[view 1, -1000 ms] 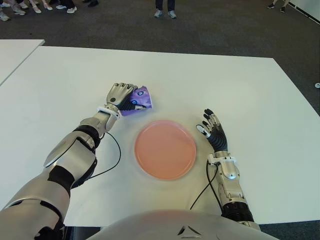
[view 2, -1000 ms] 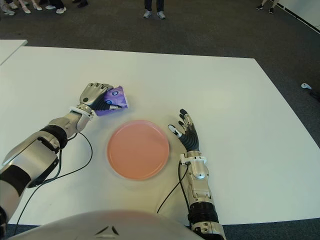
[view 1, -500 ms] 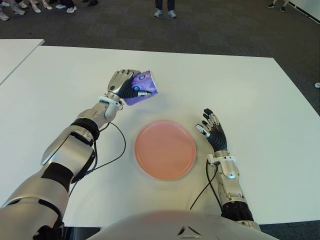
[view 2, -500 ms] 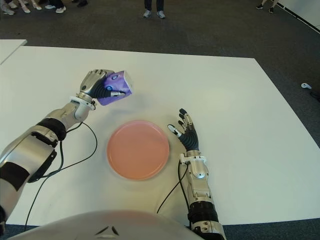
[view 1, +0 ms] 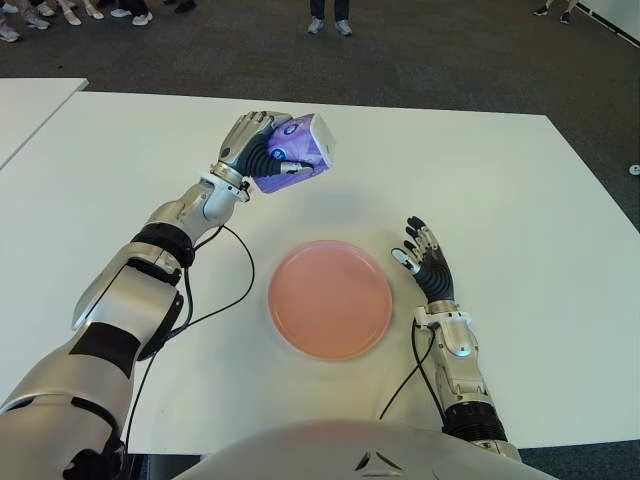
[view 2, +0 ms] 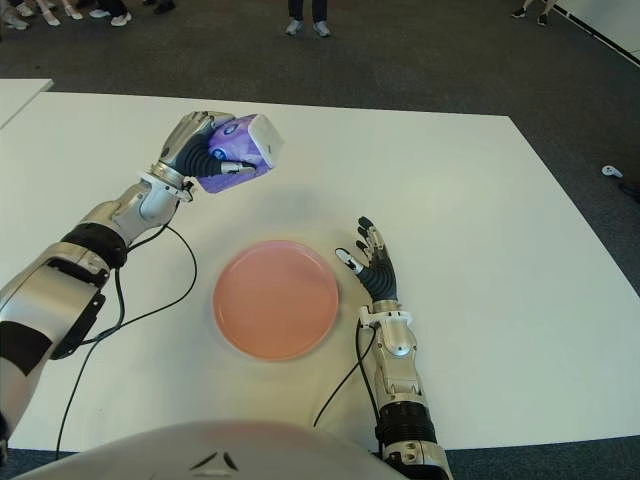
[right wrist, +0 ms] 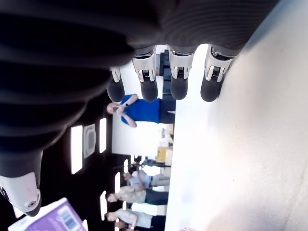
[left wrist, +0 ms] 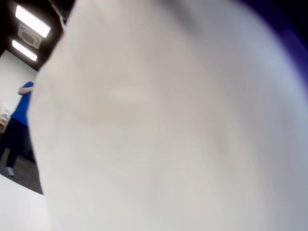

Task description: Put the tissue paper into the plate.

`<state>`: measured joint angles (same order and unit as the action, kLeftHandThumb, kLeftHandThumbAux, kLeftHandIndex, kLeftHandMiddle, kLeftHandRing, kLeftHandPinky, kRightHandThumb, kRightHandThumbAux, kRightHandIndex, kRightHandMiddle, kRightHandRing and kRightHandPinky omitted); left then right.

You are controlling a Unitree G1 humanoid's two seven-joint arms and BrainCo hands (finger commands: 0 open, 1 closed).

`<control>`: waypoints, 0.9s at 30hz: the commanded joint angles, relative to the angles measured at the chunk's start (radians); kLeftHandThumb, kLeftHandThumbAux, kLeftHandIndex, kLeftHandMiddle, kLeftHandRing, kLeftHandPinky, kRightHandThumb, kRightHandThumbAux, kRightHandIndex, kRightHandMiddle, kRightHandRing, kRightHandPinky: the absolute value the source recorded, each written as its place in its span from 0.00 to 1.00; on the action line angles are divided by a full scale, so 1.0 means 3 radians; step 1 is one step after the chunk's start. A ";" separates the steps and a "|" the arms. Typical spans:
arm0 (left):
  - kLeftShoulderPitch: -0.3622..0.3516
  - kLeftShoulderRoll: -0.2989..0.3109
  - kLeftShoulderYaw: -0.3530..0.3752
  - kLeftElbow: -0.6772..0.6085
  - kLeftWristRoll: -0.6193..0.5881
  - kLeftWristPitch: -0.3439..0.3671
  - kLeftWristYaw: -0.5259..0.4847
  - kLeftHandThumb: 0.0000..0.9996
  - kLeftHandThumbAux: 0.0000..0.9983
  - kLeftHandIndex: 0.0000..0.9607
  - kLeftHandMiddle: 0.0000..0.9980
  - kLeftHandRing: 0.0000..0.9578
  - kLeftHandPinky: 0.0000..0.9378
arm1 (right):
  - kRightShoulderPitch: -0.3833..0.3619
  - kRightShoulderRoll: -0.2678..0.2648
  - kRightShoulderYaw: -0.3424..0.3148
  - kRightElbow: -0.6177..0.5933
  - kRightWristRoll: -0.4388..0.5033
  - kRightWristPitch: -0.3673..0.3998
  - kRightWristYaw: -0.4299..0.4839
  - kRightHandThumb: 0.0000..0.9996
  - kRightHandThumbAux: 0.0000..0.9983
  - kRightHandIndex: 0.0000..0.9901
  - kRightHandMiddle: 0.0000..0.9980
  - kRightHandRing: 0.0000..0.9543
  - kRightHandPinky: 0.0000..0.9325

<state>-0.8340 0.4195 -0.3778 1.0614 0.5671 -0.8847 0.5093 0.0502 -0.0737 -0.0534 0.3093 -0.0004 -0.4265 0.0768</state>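
Left hand (view 1: 250,150) raised above the white table (view 1: 500,180) toward its far edge, fingers clamped around a purple-and-white soft tissue packet (view 1: 297,153). Round pink plastic plate (view 1: 330,298) flat near the near edge. Right hand (view 1: 428,264) just beside the plate's right rim, fingers spread, holding nothing.

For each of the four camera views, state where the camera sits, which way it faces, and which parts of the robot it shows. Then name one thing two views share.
Left eye: head, facing down at the table; shows the left hand holding the tissue pack, and the plate.
Right eye: same, shifted; the right hand is beside the plate.
Left wrist: blocked by something close.
Right wrist: past its fingers toward onlookers.
Shared: the tissue pack, also seen by the right wrist.
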 commanded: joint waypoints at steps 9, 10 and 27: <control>0.0295 -0.0008 0.0196 -0.0581 -0.0398 -0.0507 -0.0732 0.85 0.67 0.42 0.54 0.89 0.88 | 0.0026 0.0041 0.0006 0.0147 0.0022 0.0080 -0.0015 0.00 0.56 0.00 0.00 0.00 0.00; 0.0345 -0.0007 0.0186 -0.0665 -0.0388 -0.0569 -0.0766 0.85 0.67 0.42 0.54 0.89 0.88 | 0.0022 0.0040 0.0006 0.0155 0.0018 0.0070 -0.0017 0.00 0.56 0.00 0.00 0.00 0.00; 0.0939 0.0094 0.0026 -0.1827 -0.1174 -0.0535 -0.2207 0.85 0.67 0.42 0.53 0.88 0.86 | -0.0013 0.0037 0.0015 0.0210 -0.0003 0.0047 -0.0050 0.00 0.55 0.00 0.00 0.00 0.00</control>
<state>-0.5698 0.4285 -0.3527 0.5548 0.2523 -1.0607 -0.0757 0.0284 -0.0702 -0.0536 0.3398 -0.0021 -0.4409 0.0632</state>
